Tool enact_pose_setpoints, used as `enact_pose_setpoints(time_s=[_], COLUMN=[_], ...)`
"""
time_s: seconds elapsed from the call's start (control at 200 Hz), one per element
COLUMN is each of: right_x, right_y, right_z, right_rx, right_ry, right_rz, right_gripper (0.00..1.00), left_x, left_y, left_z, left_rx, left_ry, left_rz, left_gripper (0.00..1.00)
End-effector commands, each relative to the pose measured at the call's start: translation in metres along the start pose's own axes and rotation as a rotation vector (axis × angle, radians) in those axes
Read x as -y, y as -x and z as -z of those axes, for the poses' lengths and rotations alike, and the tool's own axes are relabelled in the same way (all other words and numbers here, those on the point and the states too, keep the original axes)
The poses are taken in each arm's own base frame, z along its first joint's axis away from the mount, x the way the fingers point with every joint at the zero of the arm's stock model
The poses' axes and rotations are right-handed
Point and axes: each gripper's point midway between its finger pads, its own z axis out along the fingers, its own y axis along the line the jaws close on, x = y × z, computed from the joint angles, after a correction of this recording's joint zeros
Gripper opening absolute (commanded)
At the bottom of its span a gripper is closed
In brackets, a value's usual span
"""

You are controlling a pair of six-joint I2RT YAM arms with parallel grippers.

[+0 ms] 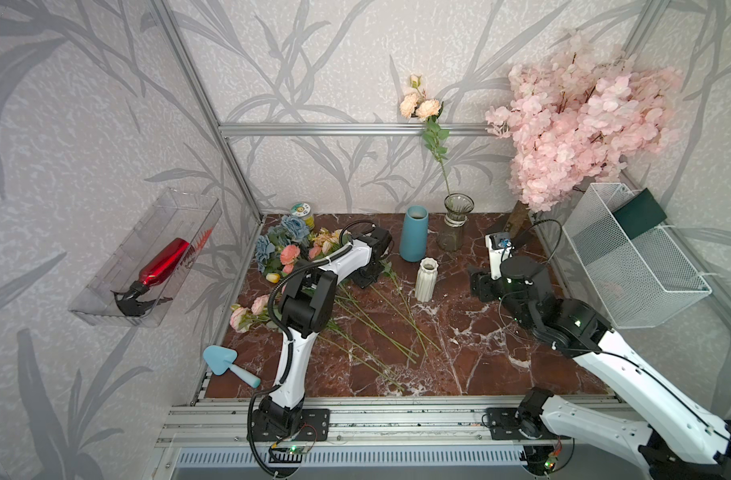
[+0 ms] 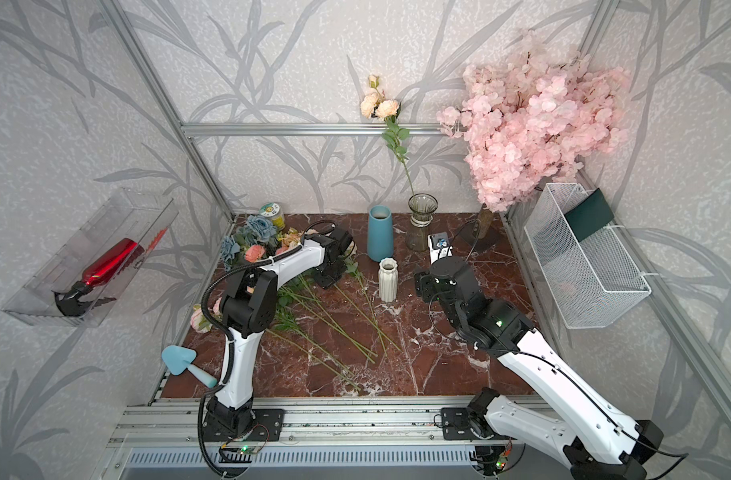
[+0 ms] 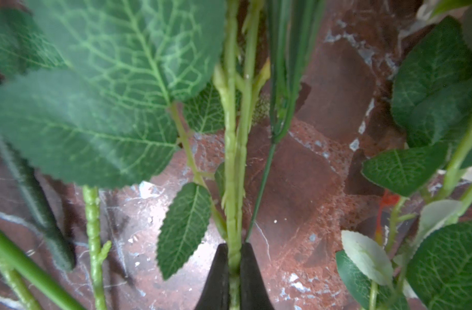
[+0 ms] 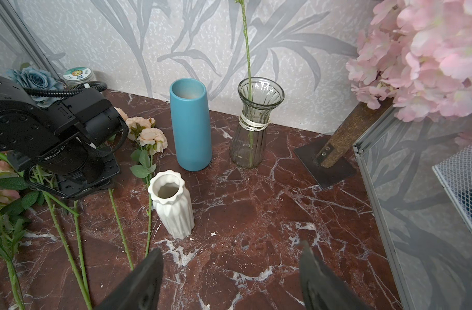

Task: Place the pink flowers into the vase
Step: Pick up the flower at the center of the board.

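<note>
Red-brown marble tabletop, w/ grey leaf-print wallpaper on the walls round it. Pink flowers, salmon-to-peach fabric blooms on thin green stems, lie mostly in a tangled heap on the robot's left side of the table. They're mixed w/ dusty blue-grey fabric flowers, and long stems fan out across the marble. One peach sprig already stands in the clear ribbed glass vase by the back wall. Tall blue ceramic cylinder vase is just beside it; small white fluted ceramic vase sits in front of both.

Left gripper is down in the heap, jaws clenched on a pale green knobbly stem. Its bloom is outside the wrist view, so can't confirm it's a pink one. Right gripper hangs w/ jaws spread, nothing btw them, over bare marble near the white vase.

Risks, my read:
- Thin dark wire stem runs right up to the clenched jaws & may be pinched too, so a lift could drag a 2nd flower along.
- Big leaves overlap the held stem and will prob. snag neighbours, maybe blue-grey ones.
- Long stem will swing once lifted. Its tail could clip the white vase, the one nearest the heap, & tip it.
- Glass vase has a narrow neck w/ a stem already in it. A slanted entry could miss or push it over.
</note>
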Motion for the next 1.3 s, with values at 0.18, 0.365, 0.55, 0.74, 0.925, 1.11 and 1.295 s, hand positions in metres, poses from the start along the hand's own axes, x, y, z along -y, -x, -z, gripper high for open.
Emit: enact_pose_setpoints(time_s=[0.18,0.365,0.55,0.74,0.925,1.11,1.295], right_x=[0.001,0.003,0.008,0.011,0.02,0.026,0.04], right_y=[0.003,0.004,-0.001,-0.006,-0.011,-0.021,-0.027], right_z=[0.004,0.007,0.009,0.007,0.009,0.005,0.006], right_rx=[0.017,0.022,0.019,0.013,0.007,-0.015,-0.039], right_ry=[0.006,0.003,-0.014,-0.035,-0.073,-0.117,-0.184], right_rz=[-0.014,-0.017,-0.014,-0.007,-0.011,-0.025,-0.042], right_gripper=[0.79,0.79,0.79,0.79,0.78,0.78,0.79], left_x=[0.002,0.003,0.003,0.013,0.011,0.012,0.019], left_y=[0.023,0.03,0.034,0.036,0.038,0.041,0.044], left_z=[0.049,0.067,0.093,0.125,0.144,0.16,0.181], left_rx=[0.13,0.171,0.248,0.343,0.401,0.438,0.465], left_ry=[0.03,0.032,0.024,-0.01,-0.011,-0.052,-0.131], left_rz=[-0.124,-0.235,-0.319,-0.408,-0.452,-0.455,-0.441], left_gripper=[0.0,0.0,0.0,0.0,0.0,0.0,0.0])
